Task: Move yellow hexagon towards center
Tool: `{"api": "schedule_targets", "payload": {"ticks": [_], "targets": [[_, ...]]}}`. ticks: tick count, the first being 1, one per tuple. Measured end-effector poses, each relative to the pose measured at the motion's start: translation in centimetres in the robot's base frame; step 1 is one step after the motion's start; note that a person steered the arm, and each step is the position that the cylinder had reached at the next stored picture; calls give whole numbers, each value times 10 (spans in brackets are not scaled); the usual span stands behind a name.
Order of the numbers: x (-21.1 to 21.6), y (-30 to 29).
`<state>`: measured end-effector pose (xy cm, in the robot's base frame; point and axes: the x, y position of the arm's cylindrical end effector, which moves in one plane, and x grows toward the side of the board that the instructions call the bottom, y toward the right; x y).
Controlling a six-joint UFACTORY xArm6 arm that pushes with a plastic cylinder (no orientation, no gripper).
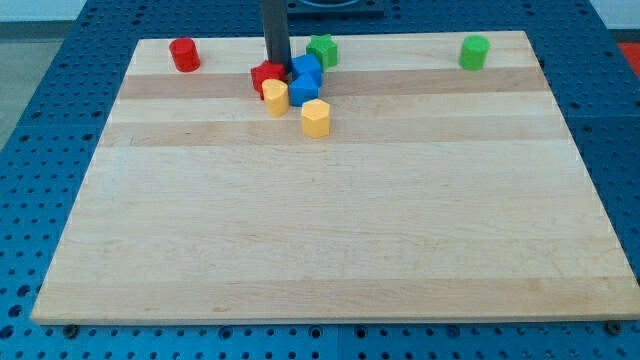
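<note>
The yellow hexagon (316,117) stands near the view's top, a little left of the board's middle line. Up and left of it is a tight cluster: a second yellow block (275,97), a red block (267,75) and two blue blocks (304,89) (308,68). My dark rod comes down from the view's top into this cluster, and my tip (277,67) sits between the red block and the blue blocks, up and left of the yellow hexagon and apart from it.
A green star-like block (322,49) sits just right of the rod at the top edge. A red cylinder (184,54) stands at top left, a green block (474,52) at top right. The wooden board (330,230) lies on a blue perforated table.
</note>
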<state>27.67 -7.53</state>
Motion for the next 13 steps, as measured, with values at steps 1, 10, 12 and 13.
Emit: {"api": "schedule_targets", "payload": {"ticks": [1, 10, 12, 13], "targets": [[27, 0], [77, -103], [113, -110], [113, -103]]}}
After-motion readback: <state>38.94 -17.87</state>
